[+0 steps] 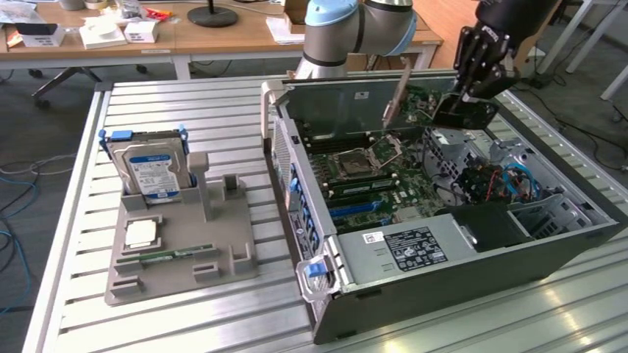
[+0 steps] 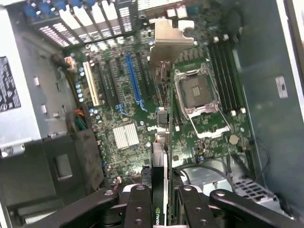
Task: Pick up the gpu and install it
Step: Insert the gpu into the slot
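Note:
My gripper [image 1: 461, 110] hangs over the far side of the open computer case [image 1: 324, 309], shut on the gpu [image 1: 417, 107]. The card stands on edge above the motherboard [image 1: 368, 184], its metal bracket toward the case's rear wall. In the wrist view the gpu [image 2: 160, 156] shows edge-on between my black fingers [image 2: 137, 204]. Its silver bracket [image 2: 166, 42] lies beyond it, over the expansion slots beside the blue slot [image 2: 133, 80] and the CPU socket [image 2: 197, 92]. Whether the card's edge touches a slot I cannot tell.
On the exterior view's left, a grey holder [image 1: 216, 261] on the slatted table carries an upright silver hard drive [image 1: 147, 173], a green memory stick [image 1: 167, 256] and a small square chip [image 1: 143, 234]. The power supply [image 1: 402, 246] lies along the case's near side, and cables crowd its right end.

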You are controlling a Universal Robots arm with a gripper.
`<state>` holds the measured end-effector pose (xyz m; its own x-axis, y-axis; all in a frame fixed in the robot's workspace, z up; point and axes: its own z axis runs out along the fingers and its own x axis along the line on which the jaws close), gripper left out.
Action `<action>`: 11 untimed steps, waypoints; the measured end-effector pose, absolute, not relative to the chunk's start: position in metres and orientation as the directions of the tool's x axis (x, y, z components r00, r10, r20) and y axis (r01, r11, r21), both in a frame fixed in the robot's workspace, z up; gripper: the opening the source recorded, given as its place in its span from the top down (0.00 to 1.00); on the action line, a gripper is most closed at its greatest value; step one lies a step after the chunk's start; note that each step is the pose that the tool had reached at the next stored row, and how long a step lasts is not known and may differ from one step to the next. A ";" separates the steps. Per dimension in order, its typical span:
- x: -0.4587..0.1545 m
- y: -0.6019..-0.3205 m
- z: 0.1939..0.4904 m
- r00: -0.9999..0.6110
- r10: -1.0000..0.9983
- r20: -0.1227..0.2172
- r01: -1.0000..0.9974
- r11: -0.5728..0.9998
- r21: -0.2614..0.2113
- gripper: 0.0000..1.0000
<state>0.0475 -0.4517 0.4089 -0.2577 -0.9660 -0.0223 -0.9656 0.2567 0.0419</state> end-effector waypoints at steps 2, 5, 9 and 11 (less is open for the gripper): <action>0.048 -0.452 0.408 -0.221 -0.975 -0.022 -0.975 0.220 0.042 0.74; 0.048 -0.452 0.408 -0.168 -0.985 -0.022 -0.985 0.167 0.042 0.74; 0.048 -0.452 0.407 -0.095 -0.995 -0.022 -0.995 0.094 0.042 0.74; 0.048 -0.452 0.407 -0.060 -0.998 -0.022 -0.997 0.059 0.042 0.74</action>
<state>0.0475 -0.4517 0.4065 -0.0598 -0.9980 -0.0223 -0.9974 0.0588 0.0419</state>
